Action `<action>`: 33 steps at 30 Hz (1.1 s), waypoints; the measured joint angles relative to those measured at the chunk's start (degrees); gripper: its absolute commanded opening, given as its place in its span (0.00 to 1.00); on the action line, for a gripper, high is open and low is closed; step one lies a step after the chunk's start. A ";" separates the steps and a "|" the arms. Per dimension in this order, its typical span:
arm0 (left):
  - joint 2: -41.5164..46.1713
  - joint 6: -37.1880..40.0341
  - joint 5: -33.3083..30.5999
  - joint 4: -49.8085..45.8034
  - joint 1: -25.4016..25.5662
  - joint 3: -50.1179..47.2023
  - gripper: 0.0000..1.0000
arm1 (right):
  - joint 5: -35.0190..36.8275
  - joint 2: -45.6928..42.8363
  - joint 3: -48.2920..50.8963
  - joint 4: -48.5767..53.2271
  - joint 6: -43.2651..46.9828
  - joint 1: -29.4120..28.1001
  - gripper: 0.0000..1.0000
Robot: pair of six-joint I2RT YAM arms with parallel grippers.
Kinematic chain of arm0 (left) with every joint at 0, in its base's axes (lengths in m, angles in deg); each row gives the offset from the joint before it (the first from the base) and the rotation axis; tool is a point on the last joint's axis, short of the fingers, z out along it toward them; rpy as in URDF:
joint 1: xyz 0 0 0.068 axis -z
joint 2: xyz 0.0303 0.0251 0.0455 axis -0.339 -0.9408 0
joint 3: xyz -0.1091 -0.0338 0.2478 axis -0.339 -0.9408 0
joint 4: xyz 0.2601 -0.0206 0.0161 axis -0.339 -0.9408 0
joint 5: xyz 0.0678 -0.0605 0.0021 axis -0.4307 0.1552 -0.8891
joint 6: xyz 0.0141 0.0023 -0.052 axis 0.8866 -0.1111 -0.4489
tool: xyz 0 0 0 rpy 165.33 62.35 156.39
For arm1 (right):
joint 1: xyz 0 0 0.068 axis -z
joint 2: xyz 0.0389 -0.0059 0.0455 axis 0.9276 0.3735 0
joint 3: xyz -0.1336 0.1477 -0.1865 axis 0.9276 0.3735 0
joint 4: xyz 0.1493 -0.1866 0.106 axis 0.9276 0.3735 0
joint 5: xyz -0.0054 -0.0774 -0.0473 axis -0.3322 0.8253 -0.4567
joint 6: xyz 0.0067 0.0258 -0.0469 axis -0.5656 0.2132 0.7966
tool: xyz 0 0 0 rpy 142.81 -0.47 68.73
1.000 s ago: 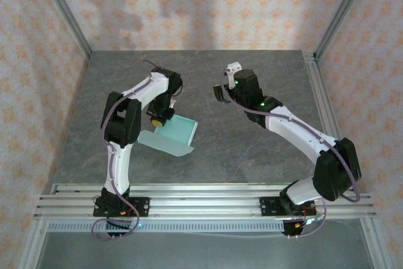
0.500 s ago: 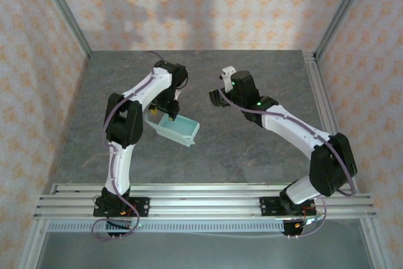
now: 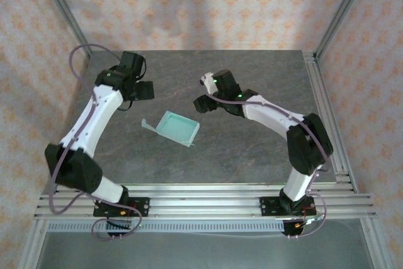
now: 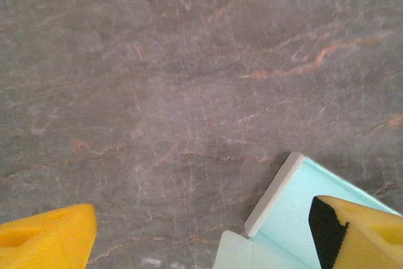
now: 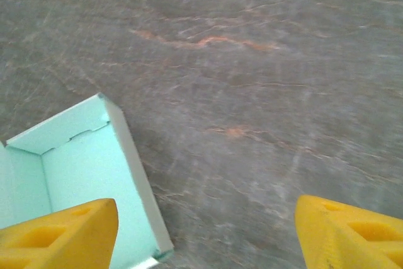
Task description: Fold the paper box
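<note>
On table (image 3: 252,155), paper box (image 3: 178,128) lies loose; left tool (image 3: 143,91), right tool (image 3: 203,103) both spread, empty

Paper box (image 3: 178,128): thin pale mint card, matt and smooth; its cut edges show a whitish-grey core.
Table (image 3: 252,149): grey stone-look top with rusty veins, matt and faintly scratched.
My left fingers (image 4: 47,240): yellow plastic, matt and slightly grainy; one carries a black facing.
My right fingers (image 5: 352,231): the same matt yellow plastic, with moulded recesses.
My arm shells (image 3: 94,113): glossy white plastic, with black joints.
Rails (image 3: 208,196): bare silvery metal, ribbed, with a satin sheen.
Walls (image 3: 208,4): matt patterned covering; paper or cloth, I cannot tell.
</note>
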 measured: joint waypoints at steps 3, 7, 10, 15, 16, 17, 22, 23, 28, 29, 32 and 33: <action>5.64 -0.70 -1.22 1.46 0.15 -4.59 0.97 | -0.35 4.61 -3.28 0.28 -0.02 -2.80 0.75; 11.19 -1.22 -1.81 2.14 0.26 -8.22 1.00 | 0.98 10.82 -7.78 1.03 -1.11 -6.05 0.75; 14.86 -1.31 -1.05 2.34 0.26 -9.22 1.00 | 3.54 15.82 -11.34 1.49 -3.13 -7.91 0.76; 18.36 -1.53 1.11 3.13 0.26 -10.36 1.00 | 7.21 21.55 -16.37 5.38 -6.45 -8.90 0.75; 18.51 -1.55 1.40 3.21 0.26 -10.43 1.00 | 7.85 22.27 -17.03 6.05 -7.10 -8.90 0.75; 18.49 -1.55 1.64 3.32 0.26 -10.43 1.00 | 8.74 22.75 -17.59 6.84 -7.91 -8.90 0.74; 18.23 -1.99 4.13 5.07 0.26 -10.95 1.00 | 14.78 24.55 -20.76 11.65 -12.02 -8.68 0.71; 18.16 -2.01 4.55 5.57 0.26 -10.95 1.00 | 16.15 24.68 -21.31 12.68 -13.22 -8.37 0.71; 17.22 -2.86 6.47 7.28 0.42 -10.95 1.00 | 19.08 24.35 -20.28 13.60 -17.46 -5.29 0.71; 16.98 -2.97 6.69 7.61 0.59 -10.95 1.00 | 19.67 24.02 -19.43 13.79 -18.25 -4.35 0.71; 16.48 -3.26 7.13 8.37 1.14 -10.99 1.00 | 21.16 21.92 -15.63 13.70 -20.13 -1.62 0.71; 16.35 -3.34 7.26 8.61 1.20 -10.99 1.00 | 21.66 20.70 -13.84 13.55 -20.81 -0.44 0.70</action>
